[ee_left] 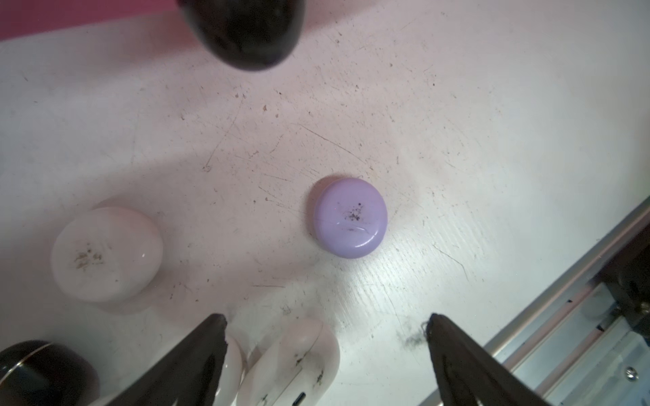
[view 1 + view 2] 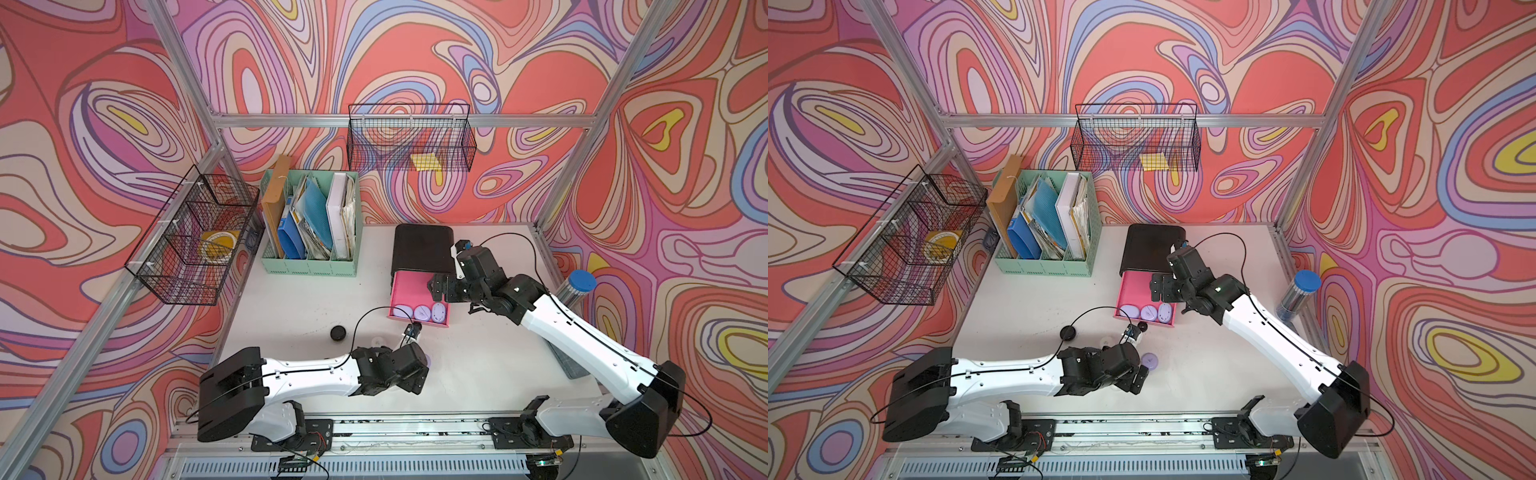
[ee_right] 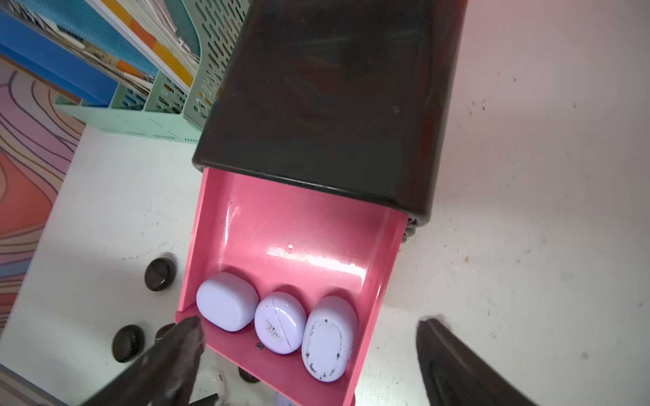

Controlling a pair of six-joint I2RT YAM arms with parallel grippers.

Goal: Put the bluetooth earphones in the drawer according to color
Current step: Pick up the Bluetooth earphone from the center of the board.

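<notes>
Three purple cases [image 3: 279, 323] in the drawer [image 3: 292, 228]; left wrist view catches white ones [image 1: 105, 255] on the desk [image 1: 457, 140]. Both arms' jaws apart, empty.

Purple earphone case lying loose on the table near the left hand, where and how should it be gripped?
Pinch the purple case across its curved sides, coming straight down. It lies flat, a round puck with bare table around it, and the left hand is open.
</notes>
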